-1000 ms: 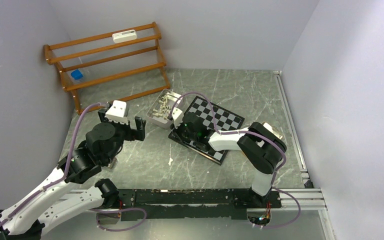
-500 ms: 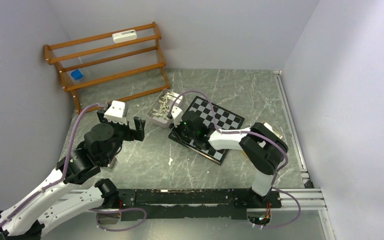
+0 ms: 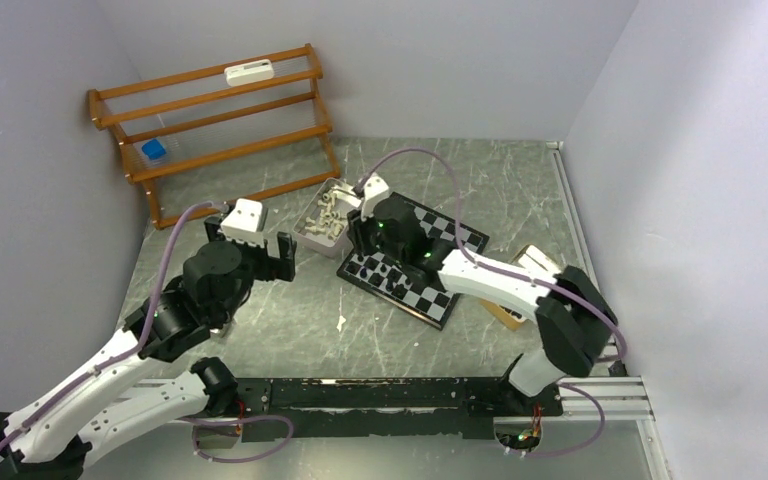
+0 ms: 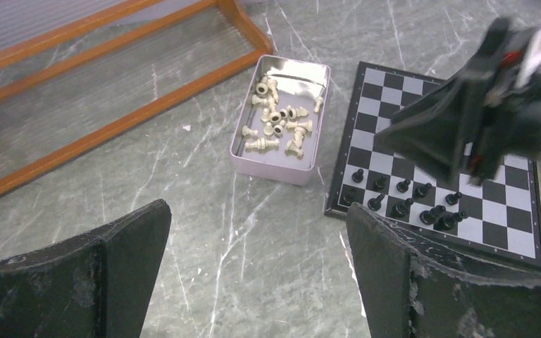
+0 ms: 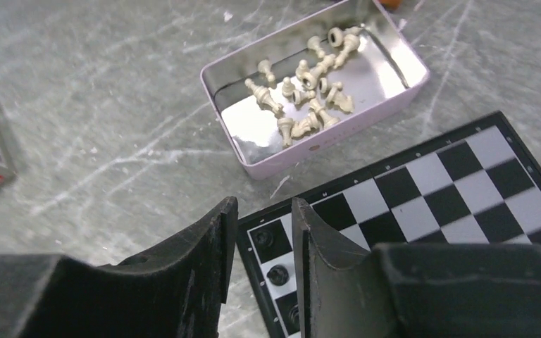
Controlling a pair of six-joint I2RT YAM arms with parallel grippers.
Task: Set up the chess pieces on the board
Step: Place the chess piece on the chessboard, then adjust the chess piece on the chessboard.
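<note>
1. Right gripper [image 5: 260, 225], fingers narrow and empty, hangs over the board's [image 5: 465, 183] corner — a dip could topple the black pieces [image 4: 399, 208] crowding that edge.
2. Left gripper [image 4: 257, 274], wide and empty, hovers short of the tin [image 4: 271, 169] — its heaped cream pieces [image 4: 276, 125] may lift in pairs.

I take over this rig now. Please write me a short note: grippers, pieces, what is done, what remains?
Left gripper: wide open, empty, above the table near the tin.
Right gripper: jaws slightly apart, empty, over the board corner nearest the tin.
Done: several black pieces stand in two rows along one board edge.
Left: cream pieces all lie in the tin; none is on the board.
</note>
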